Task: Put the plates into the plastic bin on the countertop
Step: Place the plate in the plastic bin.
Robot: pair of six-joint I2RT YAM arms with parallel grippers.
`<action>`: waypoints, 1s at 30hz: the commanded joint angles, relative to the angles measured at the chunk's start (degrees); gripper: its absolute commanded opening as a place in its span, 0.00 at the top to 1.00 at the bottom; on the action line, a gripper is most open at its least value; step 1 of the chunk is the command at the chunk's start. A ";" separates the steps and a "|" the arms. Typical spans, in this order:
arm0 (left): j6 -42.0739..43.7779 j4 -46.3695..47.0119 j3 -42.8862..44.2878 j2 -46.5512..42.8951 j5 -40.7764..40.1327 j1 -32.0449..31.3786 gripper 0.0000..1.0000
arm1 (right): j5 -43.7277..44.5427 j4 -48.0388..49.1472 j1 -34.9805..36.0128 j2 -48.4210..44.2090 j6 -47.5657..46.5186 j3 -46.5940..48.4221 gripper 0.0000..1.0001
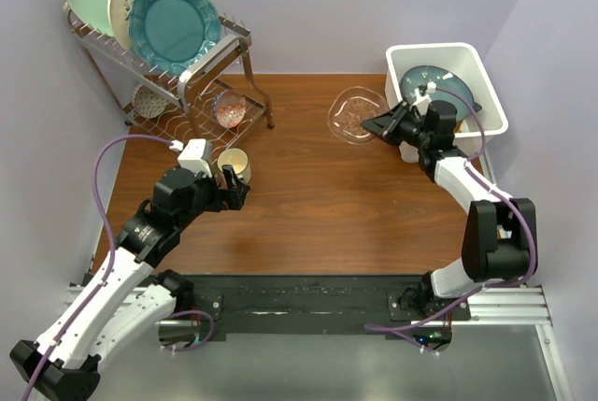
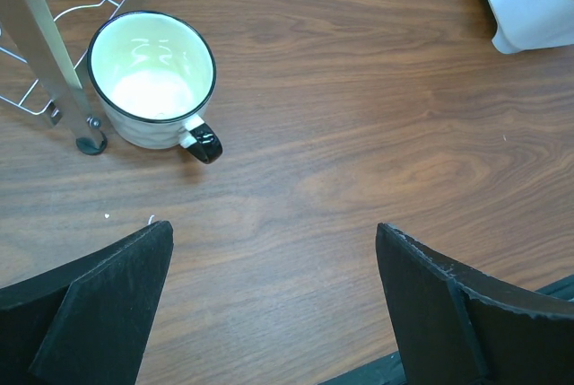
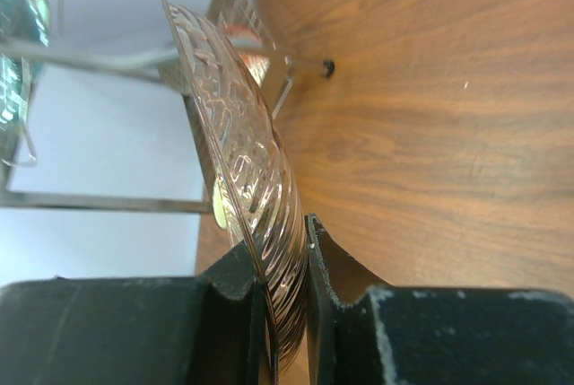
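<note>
The right gripper [image 3: 285,250] is pinching the rim of a clear ribbed plate [image 3: 242,170], which is held in the air above the far part of the desk [image 1: 318,195], just beside the plastic bin [image 1: 436,48] in the far right corner. The step calls for a firm pinch: carry the plate over the bin's rim, then lower it flat onto the dark teal plate [image 1: 432,83] lying inside. The left gripper [image 2: 273,286], spread wide, hovers near a cream cup [image 2: 154,80] toward the left edge.
</note>
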 commanded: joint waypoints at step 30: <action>0.17 1.60 0.25 1.73 1.17 0.89 0.00 | -4.61 15.49 -14.49 2.49 13.94 3.17 1.00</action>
